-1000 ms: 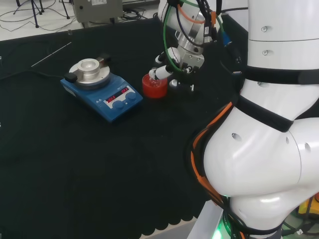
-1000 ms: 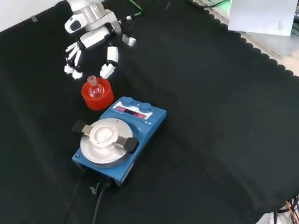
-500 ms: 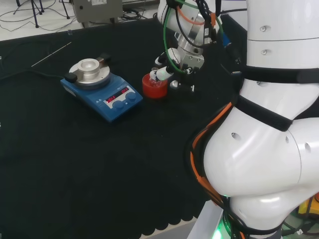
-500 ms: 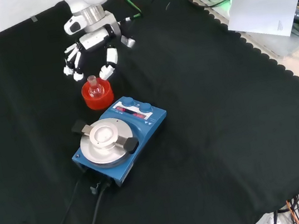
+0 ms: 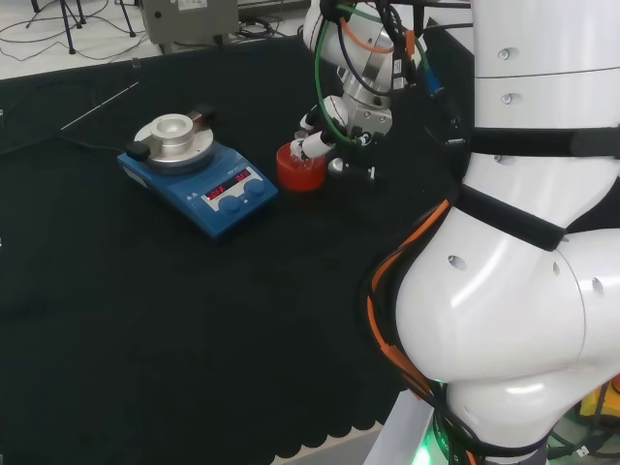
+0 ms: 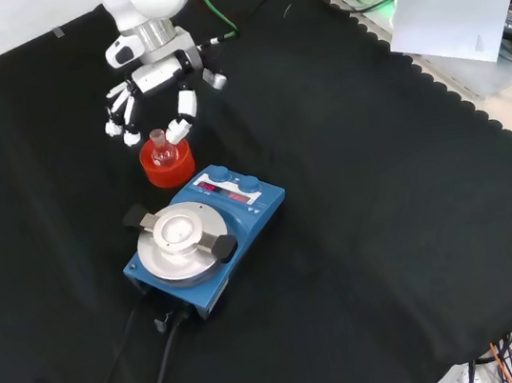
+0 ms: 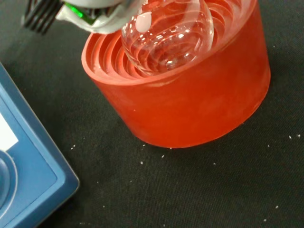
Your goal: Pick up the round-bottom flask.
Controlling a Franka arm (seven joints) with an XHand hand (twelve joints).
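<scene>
A clear round-bottom flask (image 6: 162, 149) sits upright in a red ribbed stand (image 6: 168, 169) on the black cloth. In the front view the hand (image 6: 158, 69) hangs just above and behind it, open, with its fingers (image 6: 116, 119) spread down on either side of the flask's neck; I cannot tell whether they touch the glass. From the head view, the hand (image 5: 355, 114) stands right of the stand (image 5: 301, 172), with fingertips (image 5: 312, 146) over the flask (image 5: 298, 152). Up close in the wrist view are the flask's bulb (image 7: 166, 33) and the stand (image 7: 190, 104).
A blue stirrer plate (image 6: 199, 231) with a round metal top stands close in front of the stand in the front view; it lies left of the stand in the head view (image 5: 199, 176). Its cable trails off. A white sheet (image 6: 456, 15) lies beyond the cloth's scalloped edge.
The hand has moved closer to the flask, down and slightly left in the front view, so its fingers now reach beside the neck. Flask and stand have not moved.
</scene>
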